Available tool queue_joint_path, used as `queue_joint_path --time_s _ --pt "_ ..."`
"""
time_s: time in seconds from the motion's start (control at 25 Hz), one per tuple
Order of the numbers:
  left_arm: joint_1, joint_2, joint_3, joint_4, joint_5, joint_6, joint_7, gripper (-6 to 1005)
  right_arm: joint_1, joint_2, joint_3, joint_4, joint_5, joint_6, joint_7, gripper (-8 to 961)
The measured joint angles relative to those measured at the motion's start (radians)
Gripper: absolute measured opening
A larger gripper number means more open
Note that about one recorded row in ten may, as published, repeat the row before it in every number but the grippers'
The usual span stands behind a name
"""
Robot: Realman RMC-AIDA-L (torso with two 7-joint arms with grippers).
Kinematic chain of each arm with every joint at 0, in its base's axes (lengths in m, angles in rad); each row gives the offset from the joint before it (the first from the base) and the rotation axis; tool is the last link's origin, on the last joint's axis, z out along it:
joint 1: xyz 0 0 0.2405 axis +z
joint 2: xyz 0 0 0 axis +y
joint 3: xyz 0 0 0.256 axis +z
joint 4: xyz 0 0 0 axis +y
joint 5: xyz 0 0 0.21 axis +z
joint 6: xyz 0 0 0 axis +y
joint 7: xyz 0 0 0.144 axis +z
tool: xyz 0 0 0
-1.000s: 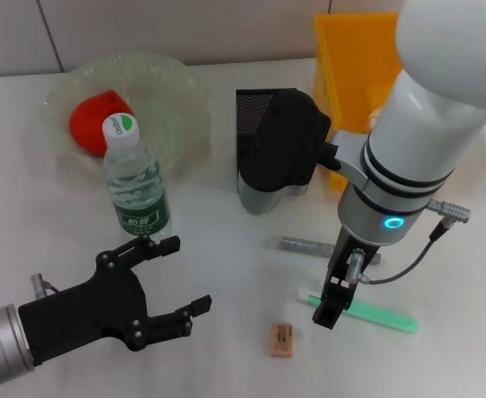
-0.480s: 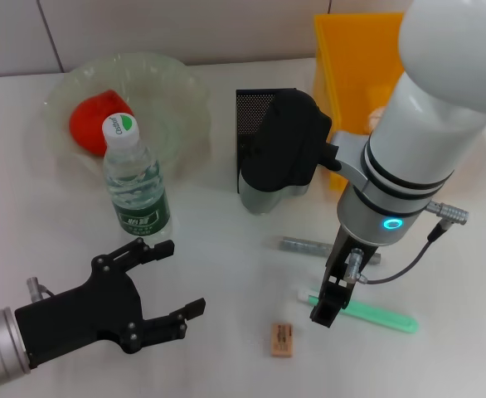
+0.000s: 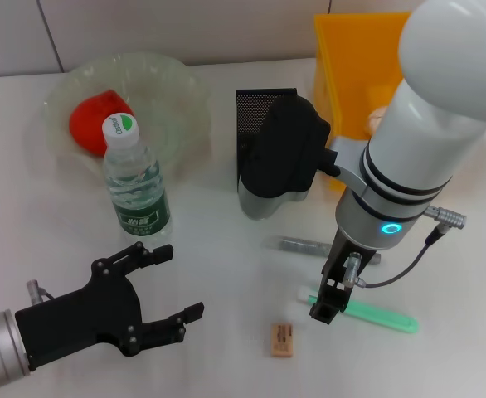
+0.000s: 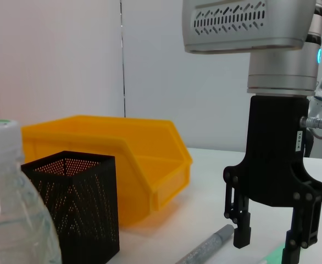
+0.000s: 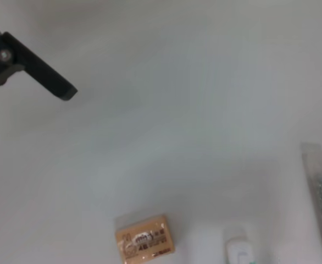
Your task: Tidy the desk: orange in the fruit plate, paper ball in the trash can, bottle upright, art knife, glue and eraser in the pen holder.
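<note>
A clear water bottle [image 3: 135, 181] stands upright by the glass fruit plate [image 3: 172, 87], which holds a red-orange fruit [image 3: 92, 123]. The black mesh pen holder [image 3: 258, 106] stands mid-table and also shows in the left wrist view [image 4: 73, 206]. A tan eraser [image 3: 282, 339], a green stick with a white end [image 3: 380, 317] and a grey metal stick [image 3: 305, 245] lie on the table. My right gripper [image 3: 324, 308] hangs open just above the green stick's white end; the left wrist view [image 4: 266, 242] shows its jaws apart. My left gripper [image 3: 181, 282] is open and empty at the front left.
The yellow bin [image 3: 351, 58] stands at the back right, beside the pen holder; something pale [image 3: 377, 118] shows inside it behind my right arm. The right wrist view shows the eraser [image 5: 145, 240], the grey stick [image 5: 321, 192] and a left fingertip [image 5: 54, 85].
My left gripper has drawn back a little toward the table's front, away from the bottle. My right gripper has shifted slightly nearer the green stick's white end.
</note>
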Motion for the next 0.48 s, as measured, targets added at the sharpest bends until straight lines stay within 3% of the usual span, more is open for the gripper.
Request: queue_joint_path --time_s 0.48 --pt "0.001 0.0 0.0 -0.006 0.0 -0.014 -0.001 866 -0.01 0.0 -0.024 0.014 0.003 0.033 -0.012 604"
